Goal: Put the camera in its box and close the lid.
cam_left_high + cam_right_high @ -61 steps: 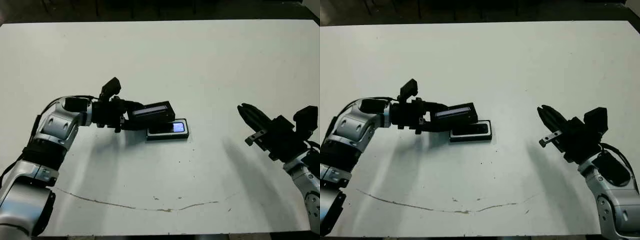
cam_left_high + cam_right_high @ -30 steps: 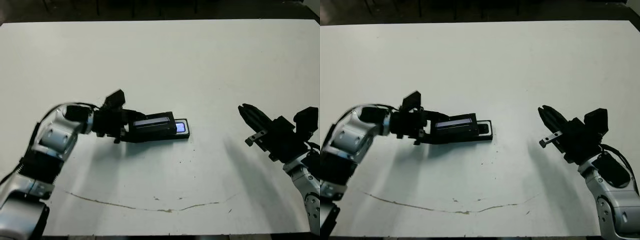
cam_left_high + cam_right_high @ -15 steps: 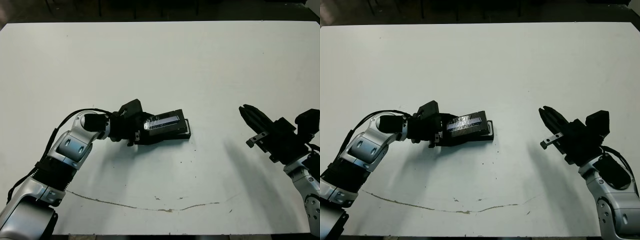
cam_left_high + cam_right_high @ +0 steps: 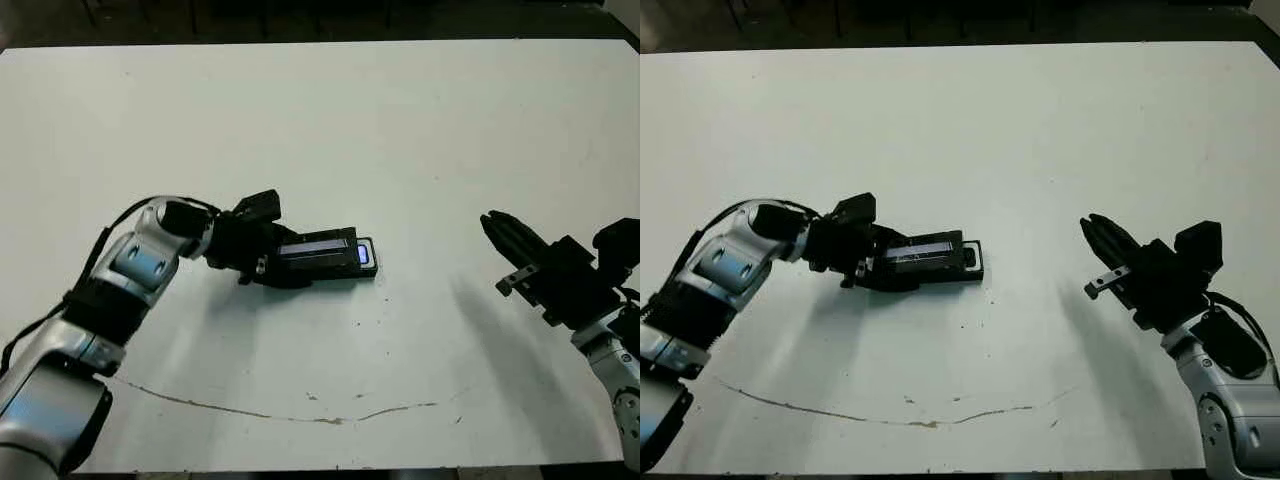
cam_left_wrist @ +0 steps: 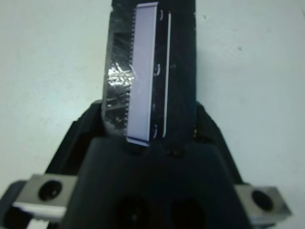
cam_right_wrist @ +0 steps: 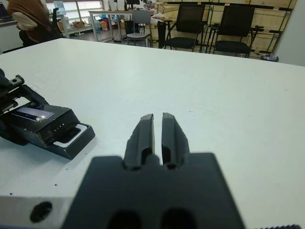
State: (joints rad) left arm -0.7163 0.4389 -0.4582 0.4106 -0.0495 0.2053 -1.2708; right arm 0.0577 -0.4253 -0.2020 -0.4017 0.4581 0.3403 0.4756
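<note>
Surveying, largest thing first.
Table (image 4: 400,130): white; everything of interest sits left of centre.
Left arm: reaches toward 3 o'clock; clearly the nearer arm, it has the work in hand.
Right arm: parked well apart at the table's right side; right gripper (image 6: 157,136) idle, fingers together with only a slit between them, holding nothing.
Left gripper (image 4: 262,257): fingers clamped on the left end of the lid.
Lid (image 4: 318,245): flat black cover, silver strip up, long axis running 9 to 3 o'clock, lying over the box but shifted toward 9 o'clock.
Box (image 4: 368,256): black tray on the table, same long axis; only its 3 o'clock end shows past the lid.
Camera (image 4: 362,254): a bluish gleam at that uncovered end, seemingly lying inside the tray; the rest is hidden under the lid.
Key relation: lid and box are parallel but not flush. Judged need: slide the lid toward 3 o'clock along that shared axis until the edges meet, then press down.
</note>
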